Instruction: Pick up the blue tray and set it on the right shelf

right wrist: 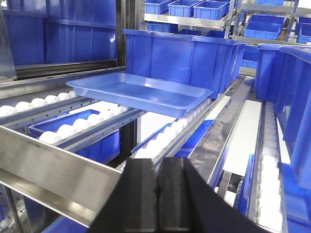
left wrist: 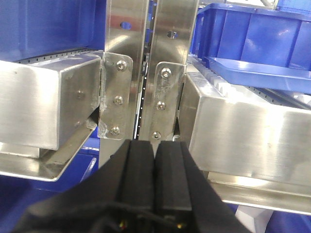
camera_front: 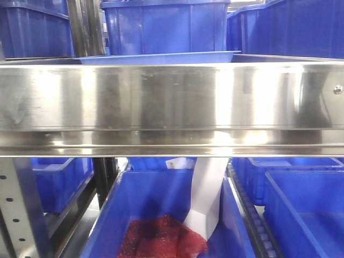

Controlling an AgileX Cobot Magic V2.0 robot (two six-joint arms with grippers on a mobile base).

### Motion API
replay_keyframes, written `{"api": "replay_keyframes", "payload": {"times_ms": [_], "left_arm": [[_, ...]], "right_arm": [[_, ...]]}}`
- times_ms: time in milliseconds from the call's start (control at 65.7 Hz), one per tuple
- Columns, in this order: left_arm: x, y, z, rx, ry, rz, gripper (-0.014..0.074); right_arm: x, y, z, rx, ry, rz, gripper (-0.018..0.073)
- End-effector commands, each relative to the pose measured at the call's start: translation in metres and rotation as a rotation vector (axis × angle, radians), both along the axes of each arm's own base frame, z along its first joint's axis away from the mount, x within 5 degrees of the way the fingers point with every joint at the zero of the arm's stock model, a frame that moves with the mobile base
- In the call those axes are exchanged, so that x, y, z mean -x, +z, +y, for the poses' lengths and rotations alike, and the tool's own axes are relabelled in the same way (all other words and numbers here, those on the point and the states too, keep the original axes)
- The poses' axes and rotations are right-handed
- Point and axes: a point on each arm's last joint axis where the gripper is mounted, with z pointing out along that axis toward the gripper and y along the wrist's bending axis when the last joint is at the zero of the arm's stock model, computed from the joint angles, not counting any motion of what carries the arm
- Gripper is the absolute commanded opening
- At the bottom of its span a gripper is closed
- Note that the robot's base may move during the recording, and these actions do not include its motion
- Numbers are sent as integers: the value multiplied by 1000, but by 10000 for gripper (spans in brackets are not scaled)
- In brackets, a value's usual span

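Blue tray resting on the roller shelf, both jaws pressed together

The blue tray (right wrist: pixel 143 92) lies flat on the white rollers of the right shelf (right wrist: pixel 53 167), just in front of a deep blue bin (right wrist: pixel 187 56) that stands behind it; whether the two touch cannot be told. In the front view only a thin strip of the tray (camera_front: pixel 156 57) shows above the shelf's broad steel front lip (camera_front: pixel 172 105), which hides the rest of it. In the left wrist view only one corner of the tray (left wrist: pixel 257 73) shows, cut off at the right edge.

The right gripper (right wrist: pixel 158 182) sits low in its own view, well apart from the tray, its black jaws pressed together with nothing between them. The left gripper (left wrist: pixel 154 167) is likewise closed and empty, pointing at the bolted steel uprights (left wrist: pixel 146 58) where two shelf sections meet.

Below the lip, another blue bin (camera_front: pixel 161 215) holds a red mesh bundle (camera_front: pixel 161 239) and a white strip (camera_front: pixel 209 196), its top hidden behind the lip
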Motion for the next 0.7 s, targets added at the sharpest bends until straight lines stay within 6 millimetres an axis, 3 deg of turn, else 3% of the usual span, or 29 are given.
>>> {"api": "replay_keyframes", "payload": {"times_ms": [0, 213, 396, 532, 685], "left_arm": [[0, -2, 0, 3, 5, -69, -48], [0, -2, 0, 3, 5, -69, -48], [0, -2, 0, 3, 5, -69, -48], [0, -2, 0, 3, 5, -69, -48], [0, -2, 0, 3, 5, -69, -48]], "right_arm": [[1, 16, 0, -20, 9, -107, 59], [1, 15, 0, -35, 1, -90, 59], [-3, 6, -10, 23, -184, -87, 59], [1, -15, -21, -5, -357, -106, 59], [8, -55, -27, -14, -463, -121, 59]]}}
